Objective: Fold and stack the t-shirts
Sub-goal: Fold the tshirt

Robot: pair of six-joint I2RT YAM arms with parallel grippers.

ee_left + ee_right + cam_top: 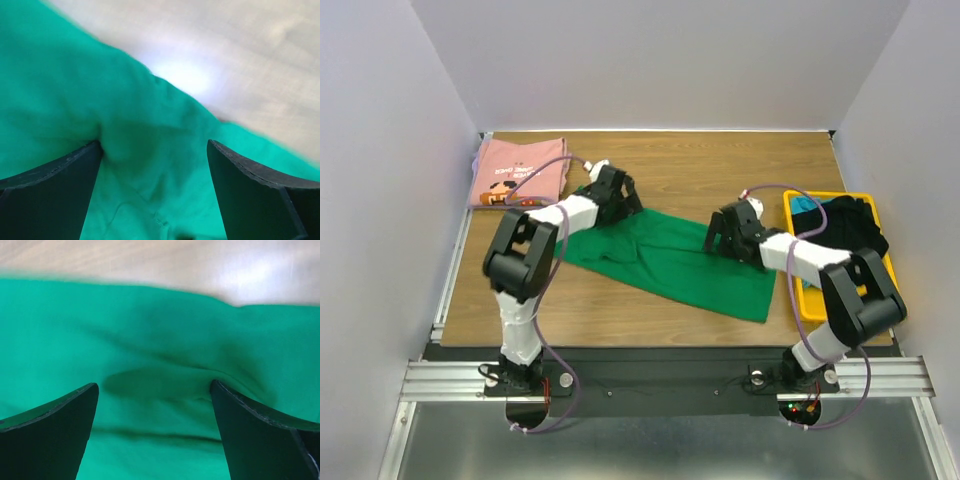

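The near hem of the green t-shirt (670, 262) lies closest to my bases. The shirt is spread across the middle of the table (720, 160), wrinkled and folded lengthwise into a long strip. At its far edge my left gripper (620, 195) and right gripper (720, 232) are down on the cloth, well apart. Both have jaws wide, with tips pressed into the fabric and a low ridge of cloth between them — nothing clamped. To the right, the yellow tray (798, 290) holds dark garments (850, 225). In the far left corner the pink t-shirt (517, 172) lies folded. Status, as I judge it: one shirt done — the green one remains to be fully folded, then stacked on the pink.
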